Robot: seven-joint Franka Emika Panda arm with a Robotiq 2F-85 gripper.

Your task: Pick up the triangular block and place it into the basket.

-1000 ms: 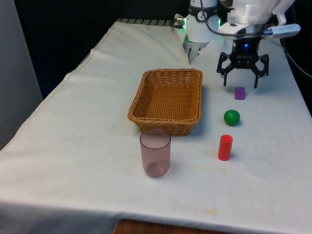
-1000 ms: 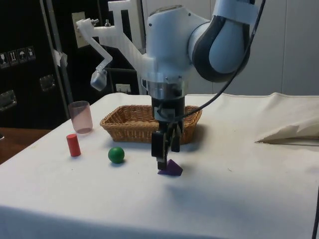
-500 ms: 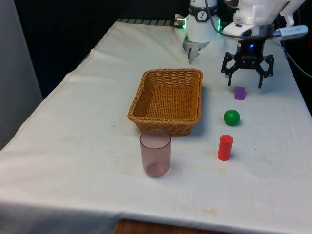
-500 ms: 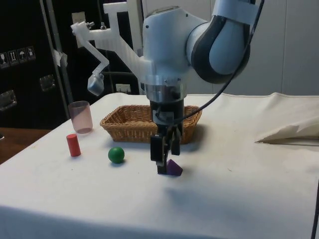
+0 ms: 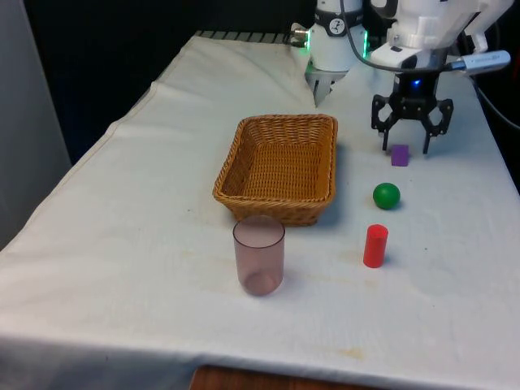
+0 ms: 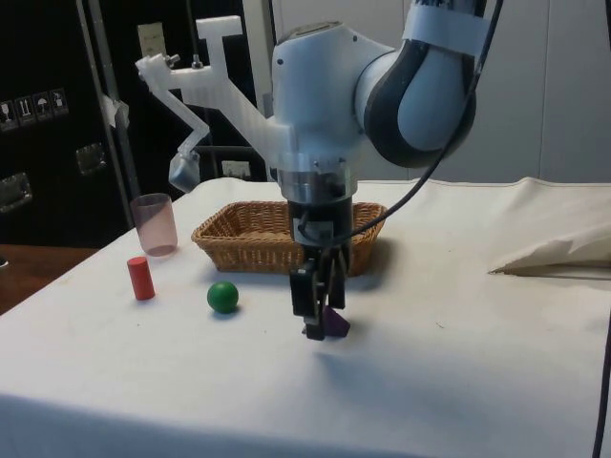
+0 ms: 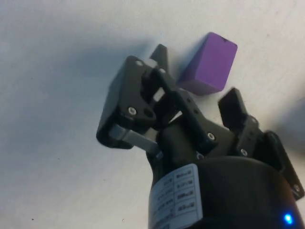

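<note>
- Gripper point(image 5: 404, 148) hangs low over the block point(image 5: 399, 154), fingers point(image 7: 159, 56) apart, one on each side of it.
- The purple block lies on the cloth, seemingly untouched, well to the front view's right of the basket point(image 5: 279, 168).
- A green ball point(image 5: 386, 195) sits near the block.

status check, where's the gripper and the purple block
Gripper open, low over the purple triangular block, fingers straddling it, not closed. Block on the cloth, not lifted. Basket empty; path to it unobstructed.

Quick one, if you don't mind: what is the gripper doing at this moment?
Gripper: open, holding nothing, jaws either side of the purple block on the table.
</note>
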